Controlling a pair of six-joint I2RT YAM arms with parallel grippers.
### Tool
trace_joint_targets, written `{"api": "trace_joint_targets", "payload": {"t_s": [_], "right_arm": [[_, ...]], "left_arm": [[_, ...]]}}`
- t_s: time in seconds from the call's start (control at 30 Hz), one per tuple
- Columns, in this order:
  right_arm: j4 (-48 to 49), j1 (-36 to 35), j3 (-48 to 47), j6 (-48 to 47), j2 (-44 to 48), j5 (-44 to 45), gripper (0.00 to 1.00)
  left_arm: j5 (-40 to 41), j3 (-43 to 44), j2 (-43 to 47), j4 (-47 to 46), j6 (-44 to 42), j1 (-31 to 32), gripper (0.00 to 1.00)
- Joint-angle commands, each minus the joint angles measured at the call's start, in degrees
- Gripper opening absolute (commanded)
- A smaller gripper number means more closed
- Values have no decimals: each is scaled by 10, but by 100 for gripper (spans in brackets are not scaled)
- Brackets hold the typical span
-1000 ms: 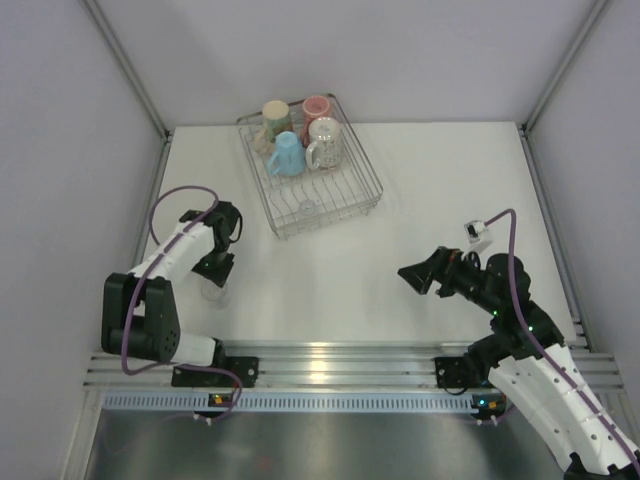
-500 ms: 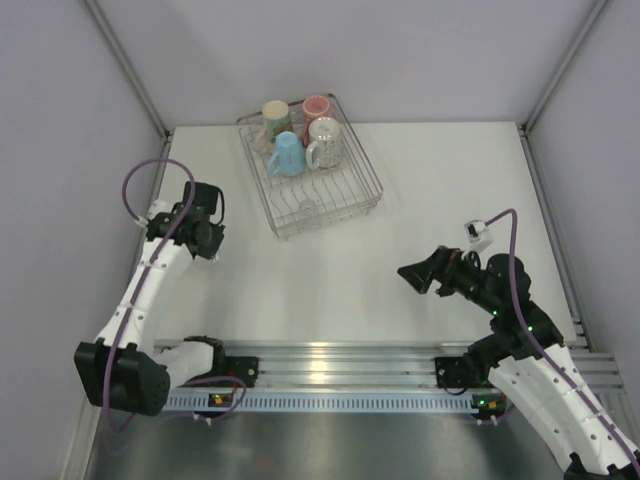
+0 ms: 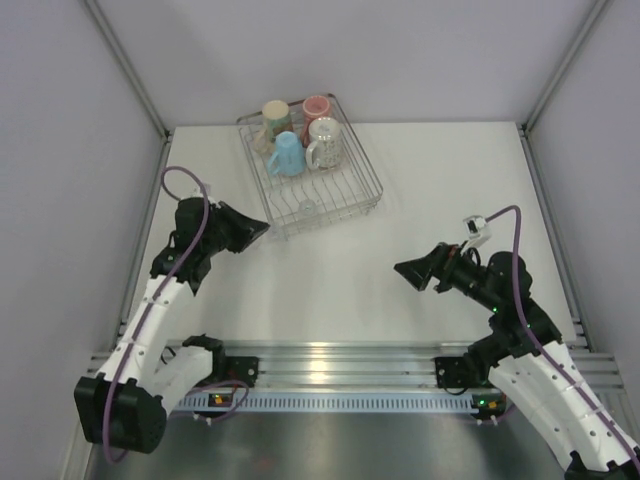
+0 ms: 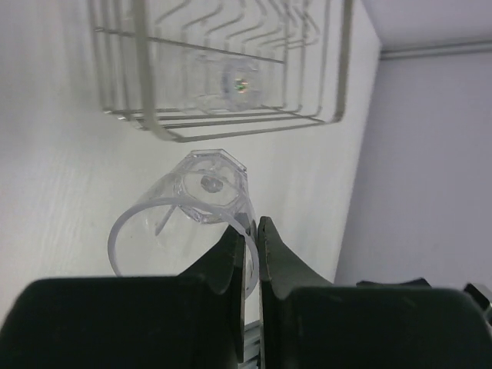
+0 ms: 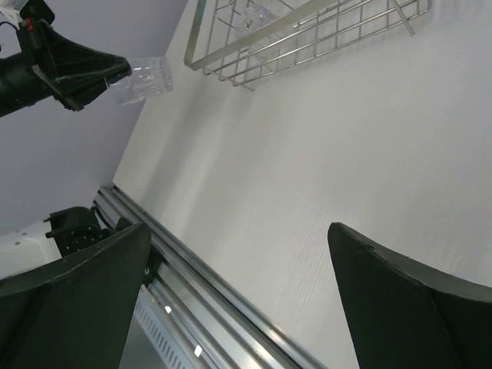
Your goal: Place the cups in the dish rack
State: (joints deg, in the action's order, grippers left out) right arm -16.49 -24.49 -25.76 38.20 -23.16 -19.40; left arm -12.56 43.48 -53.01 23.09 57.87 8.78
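My left gripper is shut on the rim of a small clear glass tumbler and holds it on its side in the air, just short of the near left corner of the silver wire dish rack. The tumbler also shows in the right wrist view. In the rack stand a cream-tan cup, a pink cup, a light blue cup and a pale handled mug. Another clear tumbler lies near the rack's front. My right gripper is open and empty above the table.
The rack sits at the back of the white table. Grey walls with metal posts close in both sides. A metal rail runs along the near edge by the arm bases.
My left gripper has lifted the clear tumbler from the table at the near left and swung it right and forward to the rack's near corner. The right arm has barely moved.
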Motion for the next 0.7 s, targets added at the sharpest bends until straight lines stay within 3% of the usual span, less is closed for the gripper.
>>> {"api": "trace_joint_targets", "payload": {"t_s": [0.0,0.2,0.5,0.67], "right_arm": [[47,-6,-3,5,2,-20,99],[123,-5,13,35,7,-57,99],[235,-5,0,67,-30,-84,99],[267,-6,-3,85,-53,-95,99]], "left_arm": [[-191,-21,26,-248,-49,5,0],[-252,-49,55,-379,-50,40,0],[-243,-110,-2,-634,-21,220,0],[-244,-133,-53,-794,8,271,0]]}}
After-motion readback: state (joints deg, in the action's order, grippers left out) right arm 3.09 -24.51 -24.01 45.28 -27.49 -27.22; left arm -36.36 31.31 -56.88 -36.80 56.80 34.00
